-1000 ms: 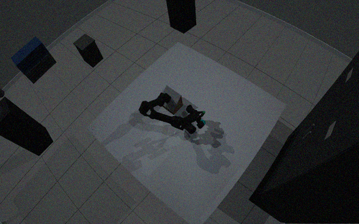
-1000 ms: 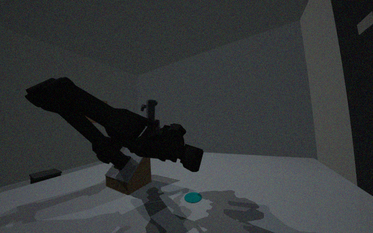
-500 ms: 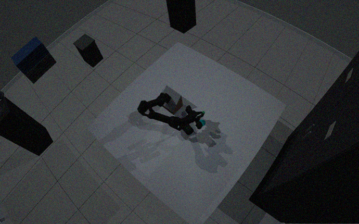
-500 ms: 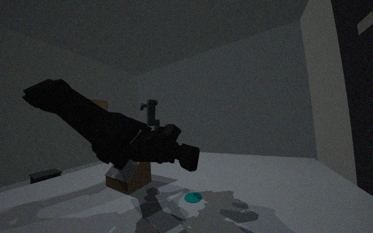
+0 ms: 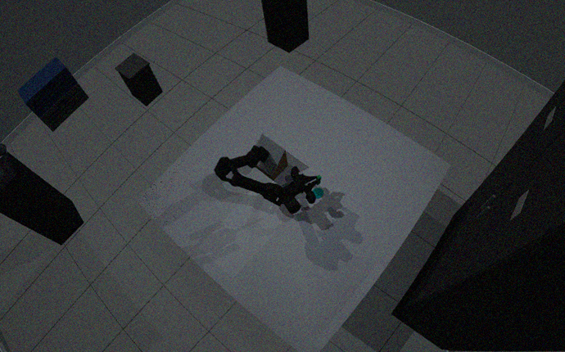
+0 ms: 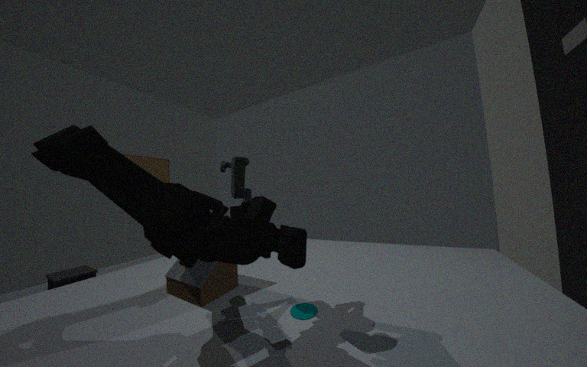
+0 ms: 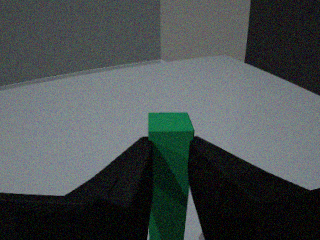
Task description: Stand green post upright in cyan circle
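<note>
My gripper (image 5: 316, 179) (image 7: 168, 147) is shut on the green post (image 5: 319, 177) (image 7: 169, 167), with one black finger on each side of it near its top end. In the wrist view the post looks roughly upright, its square top face showing and its lower end out of frame. In the exterior view the dark gripper hides the post and is raised above the white table. The cyan circle (image 5: 317, 192) (image 6: 303, 310) lies flat on the table, beside the fingertips in the top view and below the gripper in the exterior view.
A brown box with a grey top (image 5: 280, 168) (image 6: 220, 283) stands on the white table (image 5: 384, 166) (image 6: 411, 280), beside and partly behind the arm. Shadows of the arm fall around the circle. Dark blocks and a large dark cabinet (image 5: 509, 278) stand beyond the table.
</note>
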### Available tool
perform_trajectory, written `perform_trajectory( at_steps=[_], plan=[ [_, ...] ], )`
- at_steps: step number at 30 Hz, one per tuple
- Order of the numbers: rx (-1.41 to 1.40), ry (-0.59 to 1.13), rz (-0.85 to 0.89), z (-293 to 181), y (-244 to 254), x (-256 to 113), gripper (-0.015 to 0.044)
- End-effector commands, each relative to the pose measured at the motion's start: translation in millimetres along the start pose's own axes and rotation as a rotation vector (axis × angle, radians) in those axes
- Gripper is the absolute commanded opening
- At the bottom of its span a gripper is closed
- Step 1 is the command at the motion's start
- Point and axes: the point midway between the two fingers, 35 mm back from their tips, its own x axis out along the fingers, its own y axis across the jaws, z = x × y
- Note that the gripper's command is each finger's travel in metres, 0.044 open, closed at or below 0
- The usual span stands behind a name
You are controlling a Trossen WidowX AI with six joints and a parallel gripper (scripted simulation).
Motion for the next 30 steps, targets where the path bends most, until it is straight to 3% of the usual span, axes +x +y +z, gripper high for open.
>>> perform_trajectory(
  at_steps=[1, 21, 30],
  plan=[
    [-0.022, -0.032, -0.016, 1.1, 1.1, -3.5, 0.0023],
    [-0.033, -0.047, -0.025, 1.0, 0.9, -5.1, 0.0023],
    [-0.034, -0.041, -0.022, -38.2, -3.3, 0.7, 0.0023]
  ],
)
